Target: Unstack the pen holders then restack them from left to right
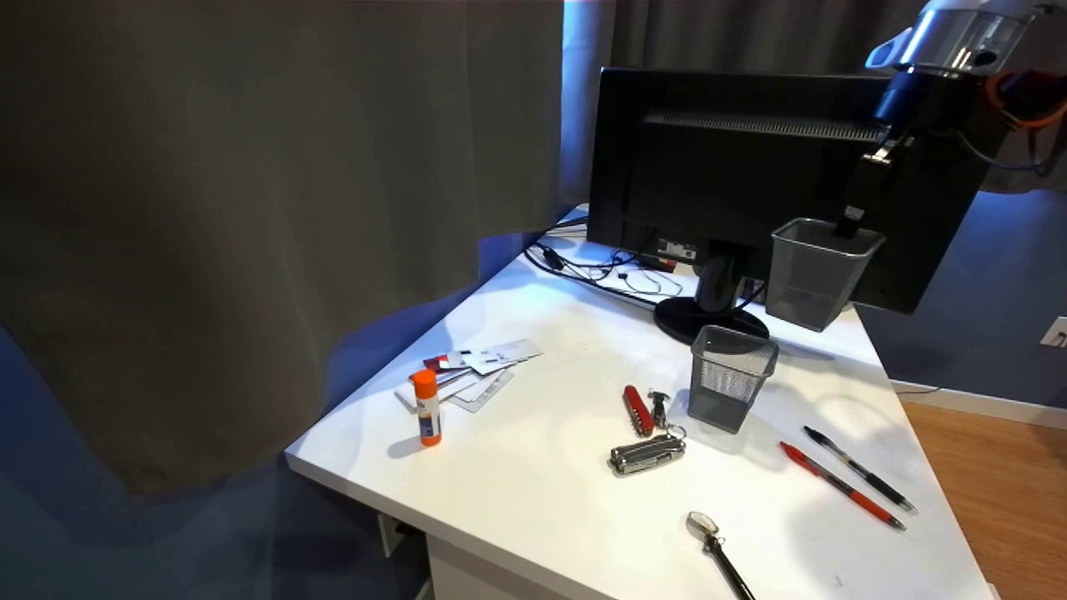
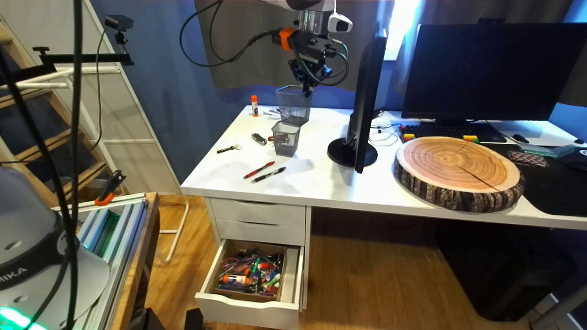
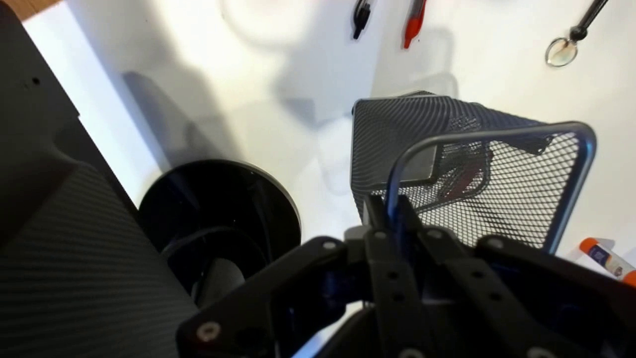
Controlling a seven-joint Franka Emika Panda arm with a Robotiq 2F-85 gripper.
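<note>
Raised holder (image 1: 813,287): above desk (image 1: 542,467), right in an exterior view
Gripper (image 3: 390,206): clamped on its rim, centre of wrist view
Lower holder (image 1: 729,383): upright on desk, right of centre

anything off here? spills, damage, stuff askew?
A desk drawer stands pulled out, jumbled stationery exposed, while the two drawers above look shut; the cards lie in a loose heap. No spill or damage visible. The pincer holding one pen holder aloft fits the task.

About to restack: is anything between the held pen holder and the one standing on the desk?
Nothing visible stands between the held pen holder and the standing pen holder; the nearest monitor stands to one side.
</note>
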